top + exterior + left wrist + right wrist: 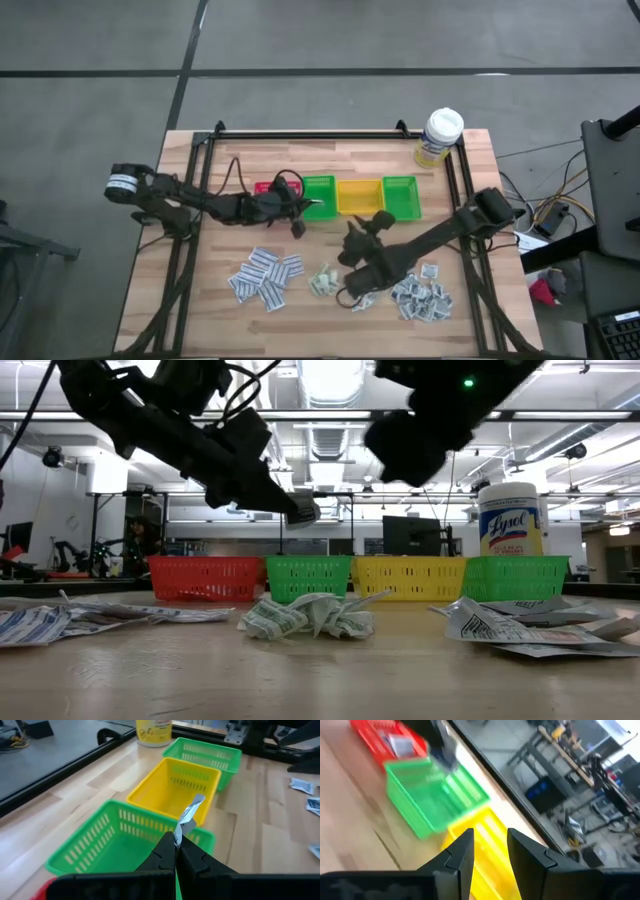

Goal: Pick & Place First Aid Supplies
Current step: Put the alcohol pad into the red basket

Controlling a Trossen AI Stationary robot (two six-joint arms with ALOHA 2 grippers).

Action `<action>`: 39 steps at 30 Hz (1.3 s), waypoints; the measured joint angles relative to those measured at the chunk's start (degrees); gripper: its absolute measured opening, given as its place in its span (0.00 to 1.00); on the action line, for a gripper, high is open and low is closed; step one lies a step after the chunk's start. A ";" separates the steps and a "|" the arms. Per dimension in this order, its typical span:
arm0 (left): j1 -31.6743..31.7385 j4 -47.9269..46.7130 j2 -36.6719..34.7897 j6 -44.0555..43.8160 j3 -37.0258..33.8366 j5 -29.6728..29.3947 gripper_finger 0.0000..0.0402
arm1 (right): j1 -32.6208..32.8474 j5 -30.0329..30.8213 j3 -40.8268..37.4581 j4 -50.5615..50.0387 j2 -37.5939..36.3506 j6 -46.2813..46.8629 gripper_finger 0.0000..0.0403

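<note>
I saw a matt, pale wood-plank worktop (200, 300), blue-striped white paper packets (266, 276) at lower left of the high view, slotted glossy plastic bins (172, 785), and a black metal frame (310, 133).

On the counter (200, 300) four bins stand in one row, side by side, touching each other. The first bin (266, 187) is at the left end, then the second bin (318, 196), the third bin (359, 196) and the fourth bin (399, 196). A bottle (438, 137) stands behind the fourth bin, near the back right corner.

In front of the row lie four groups of packets: the left pile (265, 276), the middle pile (324, 281), a small pile next to it and the right pile (422, 297) (this one is partly under the right arm).

The left hand (297, 207) is above the second bin and has one packet (189, 815) between its fingers. The right hand (360, 228) is above the front edge of the third bin, between the row and the piles.
</note>
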 joint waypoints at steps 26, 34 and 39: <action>1.91 -29.08 -15.08 -7.40 -0.04 -3.58 0.00 | 6.86 -4.53 -13.73 -0.27 -14.70 -2.65 0.13; 3.11 -35.87 -15.81 -10.49 0.00 -3.51 0.00 | 9.73 -4.70 -21.96 7.37 -26.63 -4.58 0.13; 5.60 -38.12 -15.50 -11.94 0.02 -0.67 0.00 | 12.03 -4.99 -27.23 15.40 -34.04 -8.58 0.13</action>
